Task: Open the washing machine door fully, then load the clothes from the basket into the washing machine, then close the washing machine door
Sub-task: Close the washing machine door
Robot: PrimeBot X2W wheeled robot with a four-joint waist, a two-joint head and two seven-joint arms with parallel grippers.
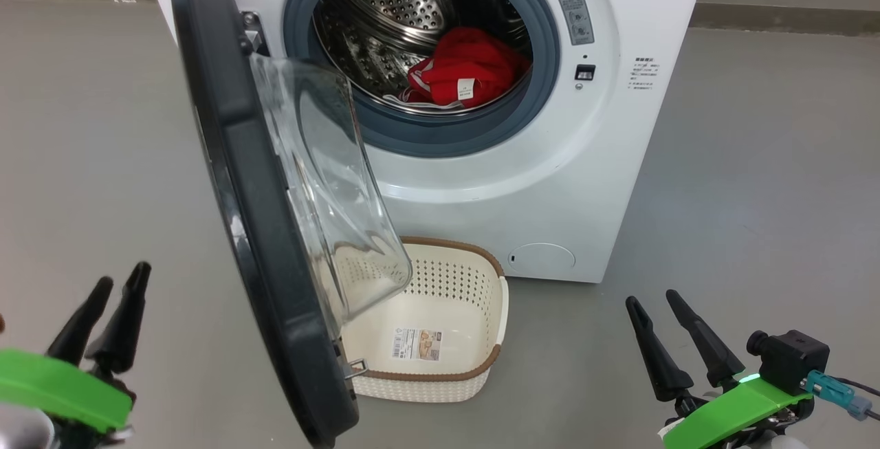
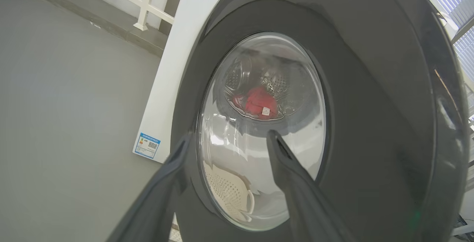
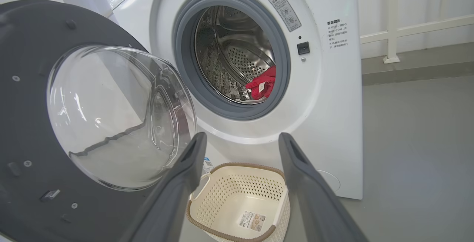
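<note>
Grey floor (image 1: 756, 160). Clothes (image 1: 467, 67): in drum (image 1: 385, 16), white trim (image 1: 421, 101) near seal (image 1: 543, 57); could get pinched at closing. Door (image 1: 234, 181): standing open; my push may slip on gloss. Basket (image 1: 485, 256): empty, beneath. My left tool (image 1: 124, 274), right tool (image 1: 650, 296): both spread, empty.

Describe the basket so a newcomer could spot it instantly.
Find the big white washing machine; on the grey floor at its foot, beside the open door, sits the basket. It is cream, perforated, brown-rimmed and empty but for a sticker on its bottom.
</note>
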